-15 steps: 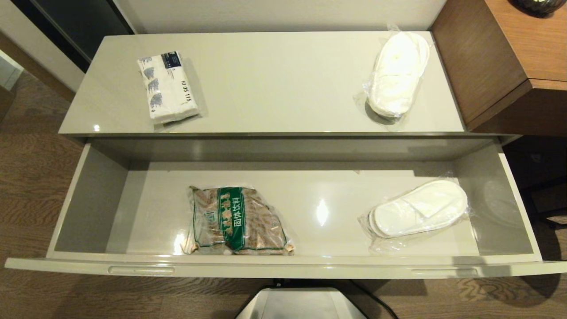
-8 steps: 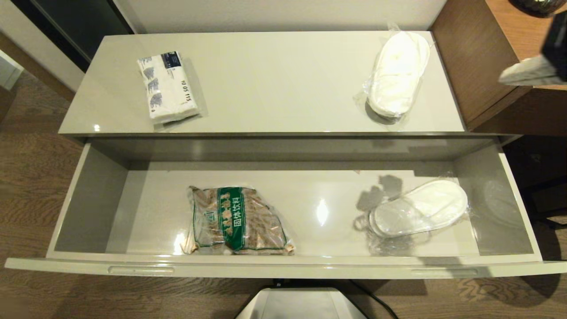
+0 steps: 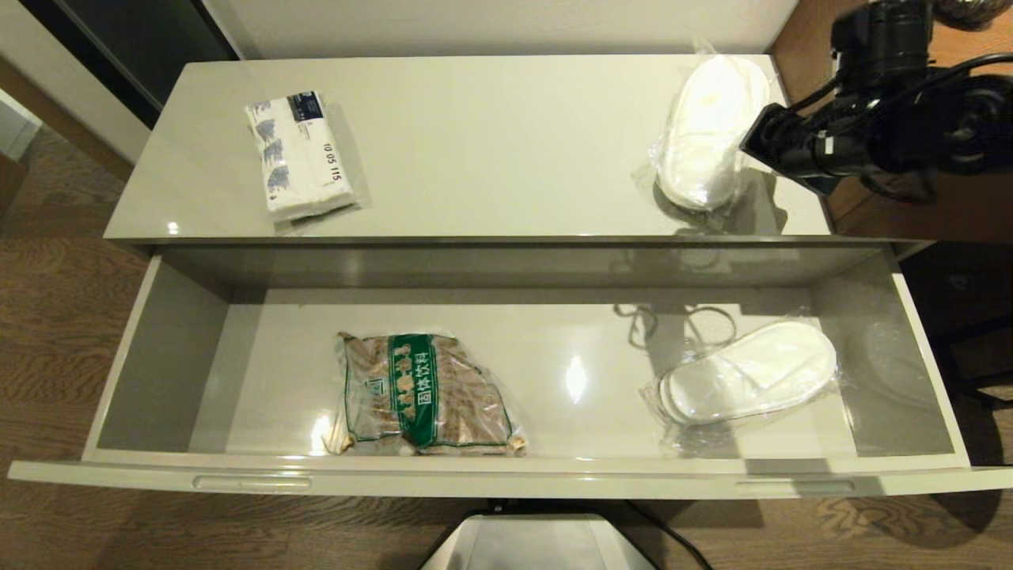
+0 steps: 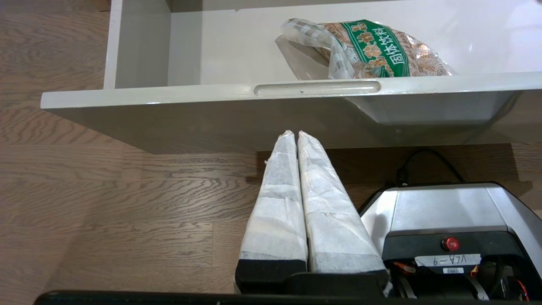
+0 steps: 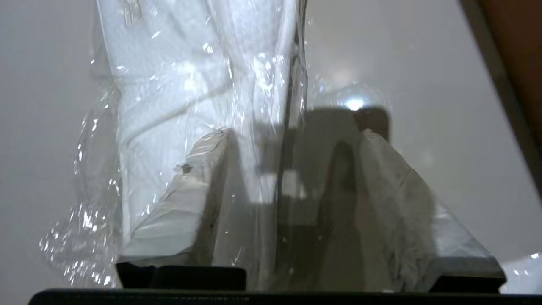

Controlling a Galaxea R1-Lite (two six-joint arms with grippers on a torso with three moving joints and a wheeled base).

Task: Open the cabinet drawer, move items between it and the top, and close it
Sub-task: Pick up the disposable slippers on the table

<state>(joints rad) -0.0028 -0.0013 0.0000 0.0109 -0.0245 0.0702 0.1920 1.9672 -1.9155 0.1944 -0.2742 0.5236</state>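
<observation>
Hovering spread at the sealed slippers (image 3: 707,131) on the top (image 3: 475,150), right pincer (image 5: 292,140) should straddle their edge squarely before pinching; left pincer (image 4: 295,137) parked, pressed together.

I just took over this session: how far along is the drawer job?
Done: the drawer is pulled fully open. In hand: the right gripper, open, hangs over the wrapped slippers on the cabinet top, gripping nothing. Left: swapping items, such as the tissue pack and the slippers in the drawer, then closing it. The left gripper is parked below the drawer front, shut.

Warm overhead light, glare on drawer floor (image 3: 575,378), soft shadows
</observation>
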